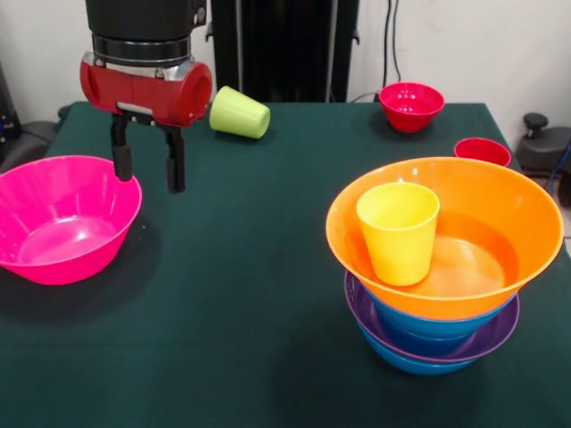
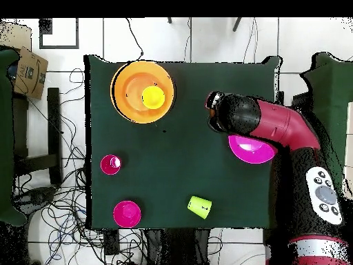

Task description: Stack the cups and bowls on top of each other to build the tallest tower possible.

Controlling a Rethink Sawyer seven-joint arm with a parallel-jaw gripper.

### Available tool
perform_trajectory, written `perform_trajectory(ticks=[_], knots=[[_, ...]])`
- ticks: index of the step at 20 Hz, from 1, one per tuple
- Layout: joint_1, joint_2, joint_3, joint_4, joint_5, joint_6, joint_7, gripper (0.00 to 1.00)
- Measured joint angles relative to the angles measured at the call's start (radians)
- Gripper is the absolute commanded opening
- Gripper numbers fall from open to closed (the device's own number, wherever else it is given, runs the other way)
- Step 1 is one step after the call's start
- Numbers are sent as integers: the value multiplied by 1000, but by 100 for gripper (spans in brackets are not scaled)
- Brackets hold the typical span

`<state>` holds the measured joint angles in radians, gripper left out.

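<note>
Parted and empty, the jaws of the gripper hang with nothing between them, above the table beside the pink bowl; we see both fingers clear of the bowl, over the green table.

Nearest in the front view we find the tower: a blue bowl lowest, a purple bowl in it, another blue one above, then the wide orange bowl on top. The yellow cup stands upright inside the orange bowl, mouth up.

The pink bowl sits upright at the opposite side of the table, well apart from the tower.

Farther back, the red cup stands just behind the orange bowl's rim. The green cup lies on its side well behind the gripper. At the far edge sits the small red bowl, upright and alone.
</note>
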<state>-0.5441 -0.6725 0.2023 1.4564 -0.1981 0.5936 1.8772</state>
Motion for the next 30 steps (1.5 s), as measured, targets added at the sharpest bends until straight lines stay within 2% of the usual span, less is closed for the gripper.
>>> perform_trajectory(ticks=[2, 8, 19, 30], knots=[[-7, 0, 8, 6, -5, -3, 0, 100], [-79, -2, 95, 57, -60, -6, 0, 100], [-173, -18, 210, 86, -141, -6, -25, 100], [-270, -19, 346, 90, -209, 8, -118, 100]])
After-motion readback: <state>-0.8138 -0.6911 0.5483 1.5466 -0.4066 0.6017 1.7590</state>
